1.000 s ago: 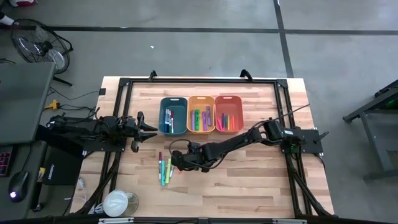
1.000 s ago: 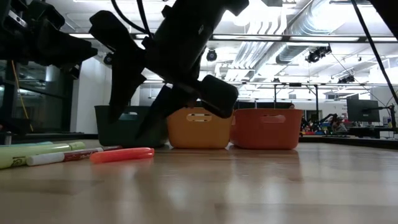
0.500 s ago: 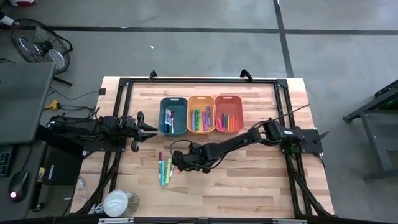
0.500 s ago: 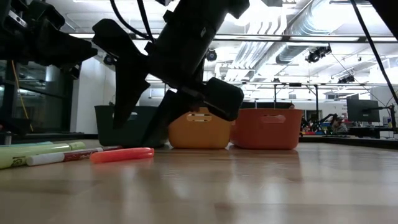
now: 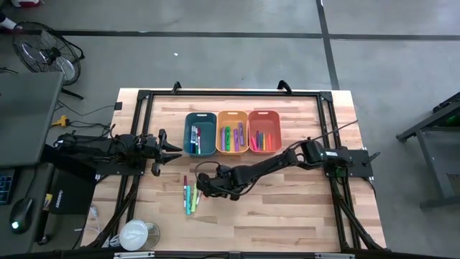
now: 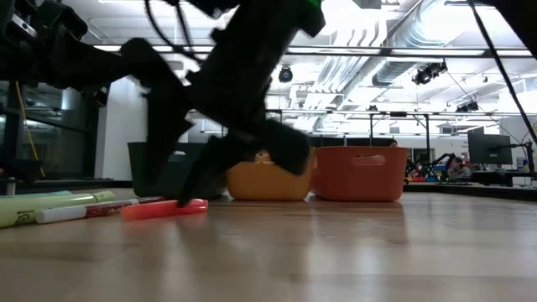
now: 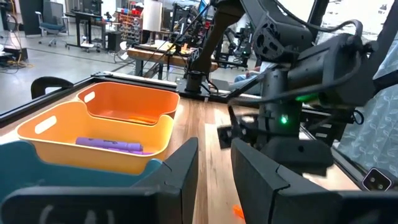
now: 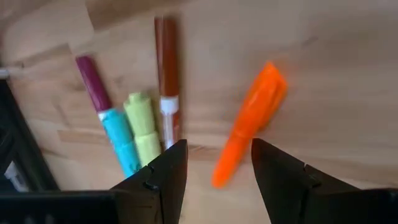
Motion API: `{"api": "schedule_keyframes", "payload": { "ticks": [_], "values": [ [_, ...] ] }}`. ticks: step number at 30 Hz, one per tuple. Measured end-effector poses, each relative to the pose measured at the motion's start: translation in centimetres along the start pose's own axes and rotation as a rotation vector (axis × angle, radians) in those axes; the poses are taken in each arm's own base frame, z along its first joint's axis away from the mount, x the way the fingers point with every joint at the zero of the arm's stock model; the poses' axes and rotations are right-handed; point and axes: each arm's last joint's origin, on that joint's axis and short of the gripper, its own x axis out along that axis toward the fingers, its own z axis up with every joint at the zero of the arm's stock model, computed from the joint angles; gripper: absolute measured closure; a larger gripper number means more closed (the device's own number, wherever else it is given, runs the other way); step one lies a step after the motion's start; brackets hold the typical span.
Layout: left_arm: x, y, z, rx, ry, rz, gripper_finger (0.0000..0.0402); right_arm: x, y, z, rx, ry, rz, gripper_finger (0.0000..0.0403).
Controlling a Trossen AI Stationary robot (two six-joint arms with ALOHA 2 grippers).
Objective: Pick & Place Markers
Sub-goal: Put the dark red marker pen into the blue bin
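Note:
An orange marker lies flat on the wooden table, apart from a row of markers: a dark red and white one, a cyan one, a yellow-green one and a red and white one. My right gripper is open, low over the orange marker, with its fingers on either side of the marker's near end. In the low view the orange marker lies under the blurred gripper. My left gripper waits open beside the teal bin.
Three bins stand in a row at the table's far side: the teal one, a yellow-orange one and an orange one, each with markers inside. A black frame runs round the table. A round white object sits near the left front corner.
My right gripper has dropped toward the orange marker and shifted slightly toward the table's left, still moving and blurred in the low view. The markers have stayed where they were.

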Motion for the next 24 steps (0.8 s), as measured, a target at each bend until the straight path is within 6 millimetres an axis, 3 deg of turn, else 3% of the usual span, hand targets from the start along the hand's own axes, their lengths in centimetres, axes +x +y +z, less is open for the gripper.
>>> {"api": "schedule_keyframes", "payload": {
  "ticks": [9,24],
  "values": [
    [0.0,0.0,0.0,0.000,0.001,-0.002,0.0308,2.9,0.8,-1.0,0.002,0.034,-0.011,0.0236],
    [0.0,0.0,0.0,0.000,0.002,-0.005,0.0308,3.4,0.7,0.6,0.005,0.020,-0.108,0.0236]
  ]
}}
